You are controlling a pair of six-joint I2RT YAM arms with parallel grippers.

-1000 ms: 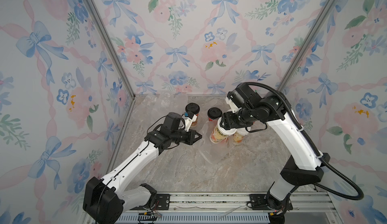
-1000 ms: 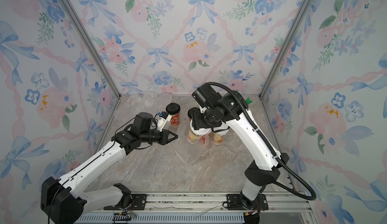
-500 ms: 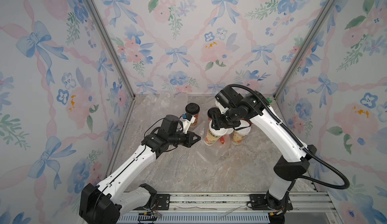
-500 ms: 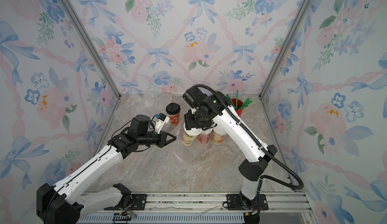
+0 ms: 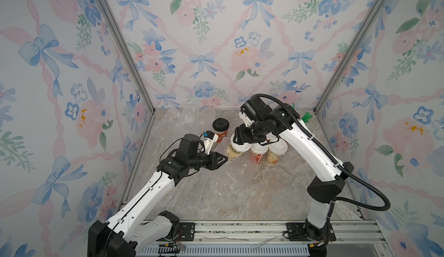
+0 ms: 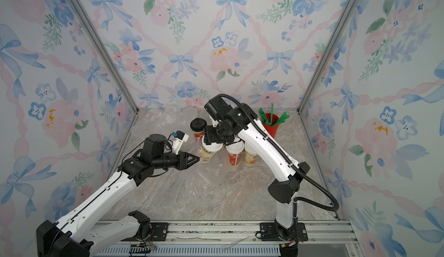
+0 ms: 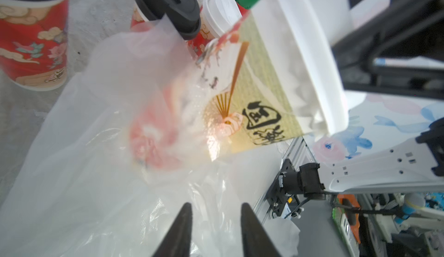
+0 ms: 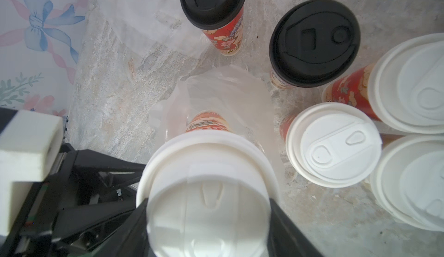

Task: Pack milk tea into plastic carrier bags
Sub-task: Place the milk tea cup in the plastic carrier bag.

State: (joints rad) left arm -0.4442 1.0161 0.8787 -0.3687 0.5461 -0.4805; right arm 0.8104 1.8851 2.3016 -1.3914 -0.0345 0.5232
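Wide-set right gripper point(image 8: 207, 206) clamping white lid of tilting cream cup point(image 5: 233, 152), lower end sitting inside clear bag point(image 7: 96, 147) beneath. Left gripper point(image 7: 216, 222) gaping halfway, gripping nothing, bag just ahead.

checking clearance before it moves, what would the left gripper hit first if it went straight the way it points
Most likely the clear bag, its film right ahead of the left gripper. The tilted cream cup comes just behind, though depth is hard to judge.
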